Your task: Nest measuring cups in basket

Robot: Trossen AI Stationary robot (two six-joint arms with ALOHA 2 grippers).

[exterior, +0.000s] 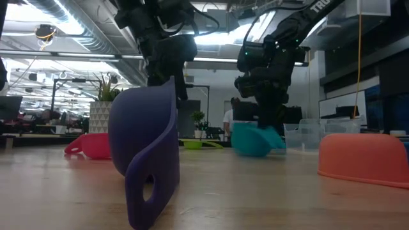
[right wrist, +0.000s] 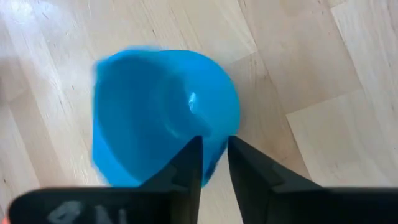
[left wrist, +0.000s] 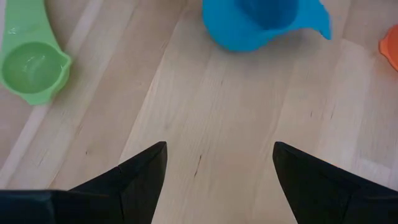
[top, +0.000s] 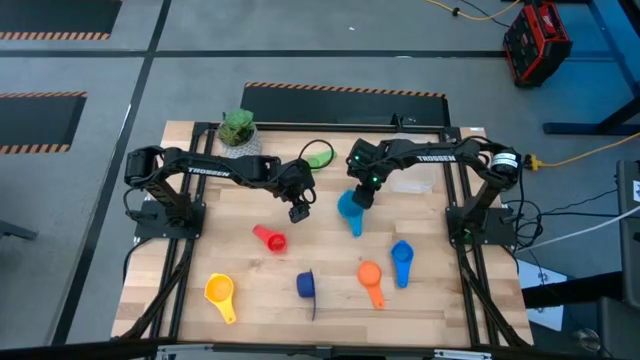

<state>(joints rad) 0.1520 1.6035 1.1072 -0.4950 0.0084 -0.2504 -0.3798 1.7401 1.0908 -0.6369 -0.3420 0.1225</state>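
A light blue measuring cup (right wrist: 155,106) sits mouth up on the wooden table (top: 240,270), right of centre. My right gripper (right wrist: 215,140) is just above it, pointing steeply down, its fingers a narrow gap apart astride the cup's near wall. My left gripper (top: 298,212) hangs open over bare wood to the left of that cup (left wrist: 255,25), touching nothing. A green cup (top: 318,155) lies behind it. The clear basket (exterior: 307,134) stands at the far right, behind the light blue cup. My right gripper has one finger inside the light blue cup and one outside, with the rim (right wrist: 221,134) in the narrow gap between them. It comes from above, slanting down. The cup's bottom (exterior: 250,152) is on the table. Whether either finger touches the wall, I cannot tell.
Other cups lie across the near half of the table: red (top: 268,238), yellow (top: 220,293), dark blue on its side (top: 306,285), orange (top: 370,278) and blue (top: 401,262). A potted plant (top: 238,130) stands at the far left edge. Bare wood lies between the two grippers.
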